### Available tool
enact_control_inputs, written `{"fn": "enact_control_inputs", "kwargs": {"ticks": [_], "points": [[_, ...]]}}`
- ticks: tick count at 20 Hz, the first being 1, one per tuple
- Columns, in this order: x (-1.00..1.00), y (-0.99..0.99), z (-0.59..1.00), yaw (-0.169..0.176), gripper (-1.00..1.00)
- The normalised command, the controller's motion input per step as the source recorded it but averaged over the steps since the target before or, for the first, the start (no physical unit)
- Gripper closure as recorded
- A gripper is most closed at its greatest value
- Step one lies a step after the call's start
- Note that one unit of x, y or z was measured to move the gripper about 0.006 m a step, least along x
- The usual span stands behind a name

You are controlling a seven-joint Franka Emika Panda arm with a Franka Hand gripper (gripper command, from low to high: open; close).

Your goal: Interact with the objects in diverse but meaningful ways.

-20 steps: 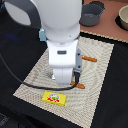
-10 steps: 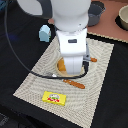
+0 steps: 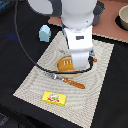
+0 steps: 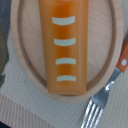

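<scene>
Hovering right above the orange rectangular block [image 4: 65,46], lying lengthwise in an oval wooden dish [image 4: 20,60] on the woven placemat [image 3: 35,85]. Tool state: gripper fully open. Risking a clip of the dish rim or the fork [image 4: 100,107] just beside it on descending off-centre. Compared with half a second ago: arm sitting nearer the dish; yellow packet [image 3: 55,98] unmoved.

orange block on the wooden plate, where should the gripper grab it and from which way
Probably across the two long sides of the orange block, near its middle, coming straight down from above. It lies flat along the oval plate, whose raised rim blocks a side approach, and the narrow width looks the easier span. The fork lies just off the plate along one long side, so stay clear of it.
</scene>
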Motion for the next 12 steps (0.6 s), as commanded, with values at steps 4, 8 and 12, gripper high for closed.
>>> {"fn": "enact_control_inputs", "kwargs": {"ticks": [4, 8, 12], "points": [[-0.13, 0.09, -0.28, 0.0, -1.0], [-0.19, 0.01, -0.29, 0.0, -1.0], [-0.2, 0.15, -0.28, 0.0, -1.0]]}}
